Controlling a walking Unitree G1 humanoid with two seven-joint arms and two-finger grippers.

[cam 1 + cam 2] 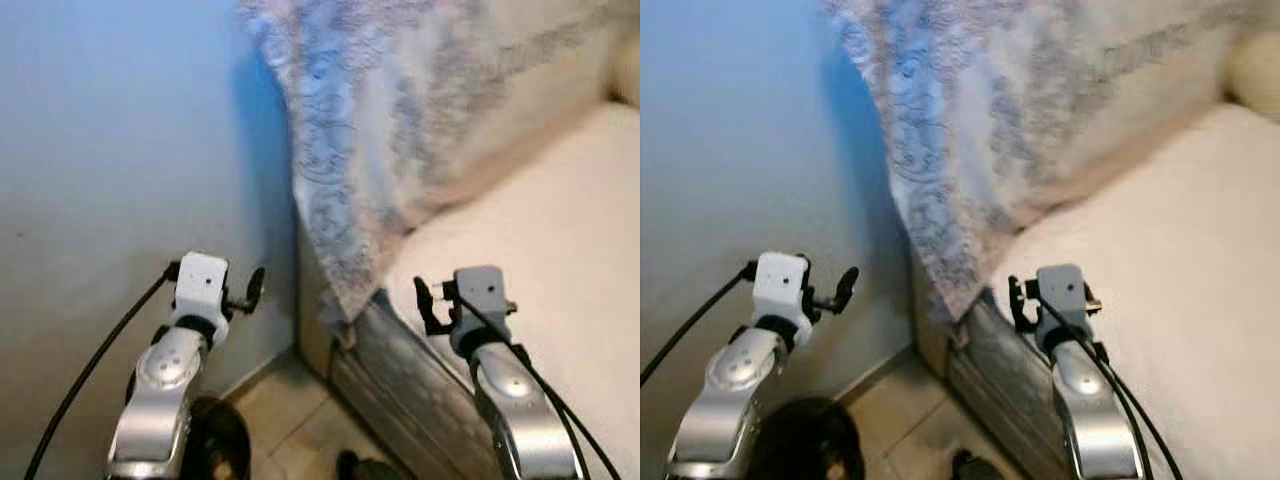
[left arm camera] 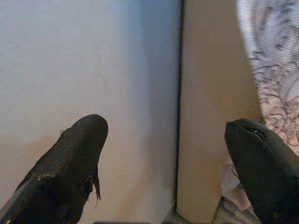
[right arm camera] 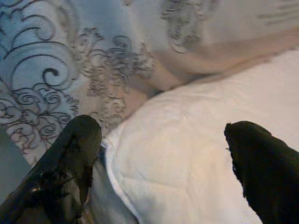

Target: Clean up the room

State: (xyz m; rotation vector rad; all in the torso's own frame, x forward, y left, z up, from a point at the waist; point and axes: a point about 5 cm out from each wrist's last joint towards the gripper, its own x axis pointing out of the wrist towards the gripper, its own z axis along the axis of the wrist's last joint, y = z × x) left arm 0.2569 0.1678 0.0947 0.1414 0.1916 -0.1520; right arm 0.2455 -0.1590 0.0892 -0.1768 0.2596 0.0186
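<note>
A white cloth with a grey scroll pattern (image 1: 360,130) hangs over the back and end of a cream bed (image 1: 540,230); its lower corner droops past the bed's end. My left gripper (image 2: 163,135) is open and empty, held low and facing the gap between the wall and the bed's end panel (image 2: 210,116). My right gripper (image 3: 163,135) is also open and empty, hovering over the front corner of the cream mattress, near the hanging cloth (image 3: 56,70).
A pale blue wall (image 1: 120,150) closes off the left side. A narrow strip of tiled floor (image 1: 290,420) runs between the wall and the bed's end. A small dark object (image 1: 360,468) lies on the floor at the picture's bottom edge.
</note>
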